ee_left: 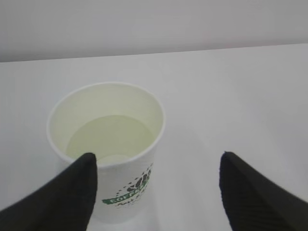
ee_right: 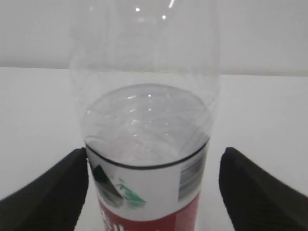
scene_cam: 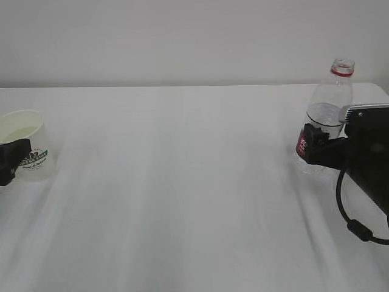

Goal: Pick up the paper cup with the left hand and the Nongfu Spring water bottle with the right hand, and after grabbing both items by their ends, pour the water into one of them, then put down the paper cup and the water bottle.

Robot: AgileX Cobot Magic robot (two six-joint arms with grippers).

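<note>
The white paper cup (scene_cam: 28, 148) with a green logo stands upright on the table at the far left, and pale water (ee_left: 111, 137) fills its lower part. My left gripper (ee_left: 156, 161) is open in front of the cup (ee_left: 130, 192): the left finger (ee_left: 72, 192) is at its wall and the right finger (ee_left: 255, 192) stands well apart. At the far right the Nongfu Spring water bottle (scene_cam: 327, 115) stands upright with no cap, partly filled. My right gripper (ee_right: 154, 159) is open with its jaws on either side of the bottle's label (ee_right: 144, 187); a gap shows at the right finger (ee_right: 255, 187).
The white table (scene_cam: 182, 182) stretches between cup and bottle, with a pale wall behind it. The right arm's black cable (scene_cam: 355, 225) loops down near the table's right edge.
</note>
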